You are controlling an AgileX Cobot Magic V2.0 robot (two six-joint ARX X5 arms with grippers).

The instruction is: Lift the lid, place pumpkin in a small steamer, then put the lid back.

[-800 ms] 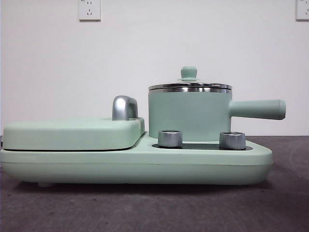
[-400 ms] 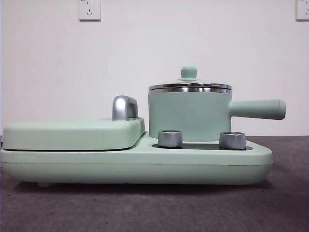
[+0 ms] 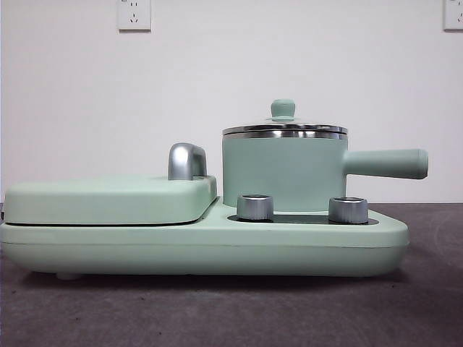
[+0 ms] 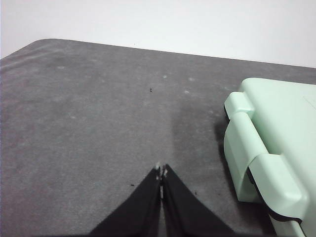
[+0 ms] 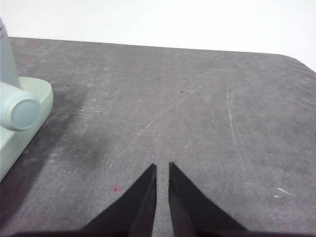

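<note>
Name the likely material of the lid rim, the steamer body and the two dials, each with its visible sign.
Lid rim: polished steel, bright banded reflections. Steamer body: matte mint coating, probably over metal, with soft, even shading. Dials: brushed metal, or metal-look plastic, with a dull silver sheen.

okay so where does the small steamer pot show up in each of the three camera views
Front view: the small steamer stands right of centre on the griddle unit, the lid on it, its side handle pointing right.
Left wrist view: not in it; only a corner of the griddle unit shows.
Right wrist view: only its handle's round end and a sliver of its wall, at the left edge.
Shared landmark: the griddle unit.
</note>
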